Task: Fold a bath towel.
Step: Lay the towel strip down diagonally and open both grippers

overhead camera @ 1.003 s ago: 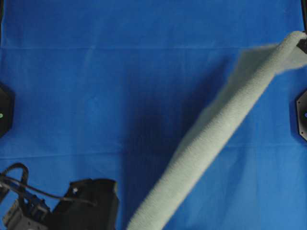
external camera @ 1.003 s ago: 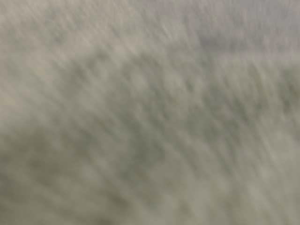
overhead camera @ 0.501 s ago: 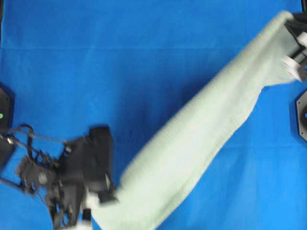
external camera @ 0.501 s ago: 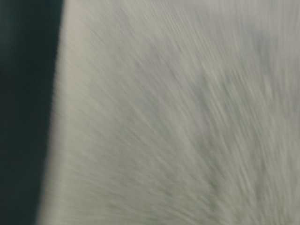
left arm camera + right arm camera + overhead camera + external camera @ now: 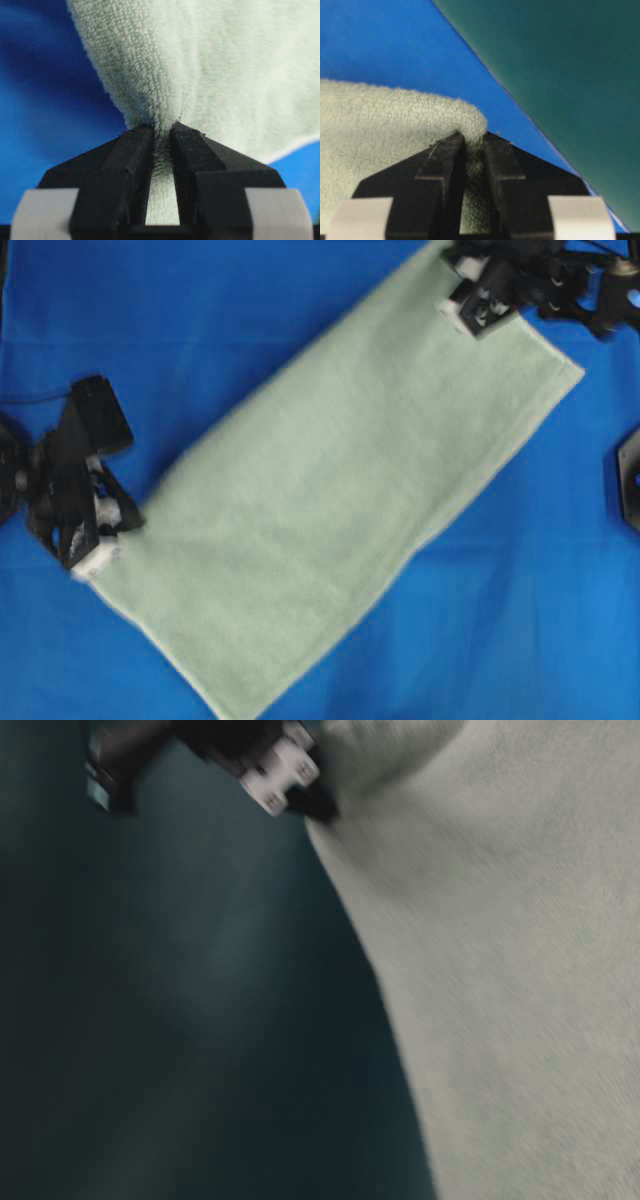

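overhead exterior view, read left to right: left gripper [image 5: 100,540] clamped on the near-left corner of the bath towel [image 5: 330,500], pale sage terry spread as a long slanted band across the blue cloth [image 5: 200,320], running up to the right gripper [image 5: 470,305] pinching the far-right corner at the top edge. looks like a spread-out step ahead of the first fold, judged from the towel being lowered by both grippers.

left wrist view: narrow jaws shut on a bunched tuft of towel [image 5: 210,65], pile puckered between the black fingers [image 5: 130,165]. right wrist view: same story, jaws close together with a rounded lip of towel [image 5: 380,130] squeezed between them, blue cloth [image 5: 385,45] and a dark green surface [image 5: 560,75] behind.

to do the step well, probably: keep both pinches firm, hold an even light tension along the held edge so no sag or crease forms, lower both corners together, let go only once the cloth lies flat. a slipping corner or a skewed edge seems the main risk.

table-level view: towel [image 5: 520,980] filling the right, too blurred for detail.

no brand, label or readable writing found anywhere.
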`<state>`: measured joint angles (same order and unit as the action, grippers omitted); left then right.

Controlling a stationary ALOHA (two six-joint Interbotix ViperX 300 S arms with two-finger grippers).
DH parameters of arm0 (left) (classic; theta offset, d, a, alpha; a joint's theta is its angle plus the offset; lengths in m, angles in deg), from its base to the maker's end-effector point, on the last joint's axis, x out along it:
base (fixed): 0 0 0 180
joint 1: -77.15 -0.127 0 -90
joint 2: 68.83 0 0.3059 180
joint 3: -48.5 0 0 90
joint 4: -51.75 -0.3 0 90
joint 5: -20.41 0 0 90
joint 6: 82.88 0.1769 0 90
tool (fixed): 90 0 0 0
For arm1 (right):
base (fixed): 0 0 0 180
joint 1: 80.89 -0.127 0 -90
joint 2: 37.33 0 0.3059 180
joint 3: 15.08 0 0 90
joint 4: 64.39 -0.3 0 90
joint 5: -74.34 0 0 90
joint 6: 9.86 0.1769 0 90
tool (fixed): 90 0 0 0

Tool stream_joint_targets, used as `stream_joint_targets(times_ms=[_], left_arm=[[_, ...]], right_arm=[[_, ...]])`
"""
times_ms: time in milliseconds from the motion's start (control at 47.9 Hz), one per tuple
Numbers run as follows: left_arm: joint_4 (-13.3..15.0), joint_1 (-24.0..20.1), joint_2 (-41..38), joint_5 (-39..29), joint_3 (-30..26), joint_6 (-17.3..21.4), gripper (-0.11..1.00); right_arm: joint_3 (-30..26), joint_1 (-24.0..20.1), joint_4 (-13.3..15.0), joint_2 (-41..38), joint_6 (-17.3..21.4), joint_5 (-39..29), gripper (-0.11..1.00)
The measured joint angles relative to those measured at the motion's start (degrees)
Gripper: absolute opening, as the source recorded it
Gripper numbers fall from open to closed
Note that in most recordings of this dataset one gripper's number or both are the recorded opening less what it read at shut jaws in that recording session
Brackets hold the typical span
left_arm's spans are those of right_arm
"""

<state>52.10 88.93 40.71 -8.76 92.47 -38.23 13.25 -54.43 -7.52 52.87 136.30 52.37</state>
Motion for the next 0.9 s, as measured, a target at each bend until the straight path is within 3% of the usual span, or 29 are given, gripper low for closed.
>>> stream_joint_targets(times_ms=[188, 418, 459, 606, 689, 731, 898], left_arm=[[-0.09, -4.31, -0.26, 1.49, 5.01, -0.09, 0.11], [0.00, -4.39, -1.58, 5.63, 6.94, 0.18, 0.12], [0.00, -4.39, -1.93, 5.89, 7.03, 0.26, 0.18], [0.09, -4.48, -2.02, 5.98, 7.03, 0.35, 0.62], [0.09, -4.48, -1.41, 5.89, 7.03, 0.53, 0.81], [0.09, -4.48, -0.70, 5.63, 7.12, 0.62, 0.85], [0.09, -4.48, 5.10, 3.69, 7.21, 0.70, 0.79]], right_arm=[[-4.13, 0.44, 1.05, -8.53, 0.00, 2.02, 0.14], [-5.19, 0.70, 1.23, -12.22, -2.11, 4.04, 0.14], [-5.19, 0.62, 1.23, -12.30, -2.46, 4.31, 0.19], [-5.45, 0.70, 1.41, -12.30, -3.08, 4.22, 0.60], [-5.36, 0.70, 1.58, -11.78, -3.16, 3.16, 0.68], [-5.19, 0.70, 1.49, -10.81, -3.16, 2.37, 0.66], [-1.41, 0.79, 1.14, -2.37, -2.64, -0.88, 0.64]])
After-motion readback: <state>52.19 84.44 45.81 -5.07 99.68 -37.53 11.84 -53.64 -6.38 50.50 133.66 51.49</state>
